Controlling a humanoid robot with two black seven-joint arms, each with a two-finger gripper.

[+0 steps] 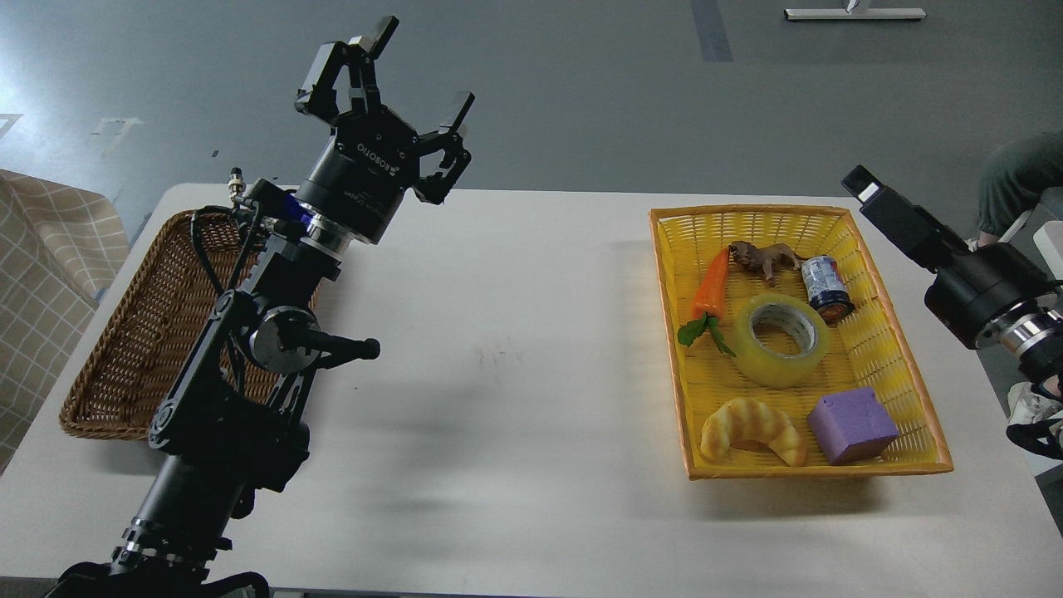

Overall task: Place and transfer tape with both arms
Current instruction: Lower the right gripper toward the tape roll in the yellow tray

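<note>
Tape (pixel 781 340) lies flat in the yellow basket (pixel 905 332), untouched, ringed by carrot (pixel 712 286), can (pixel 826 287), croissant (pixel 751 429) and purple block (pixel 851 426). My left gripper (pixel 419 71) is raised, fingers spread and empty, to the right of the wicker basket (pixel 141 332). My right gripper (pixel 864 184) hangs beside the yellow basket; I cannot tell its state.

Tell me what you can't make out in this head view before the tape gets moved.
- Right end effector: seen end-on and dark, so open or shut cannot be told.
- Brown basket: the left arm covers much of its inside.
- Can label: too small to read.
- Tape: whether it touches the carrot cannot be told.
- Person at the right edge: cut off by the frame.
</note>
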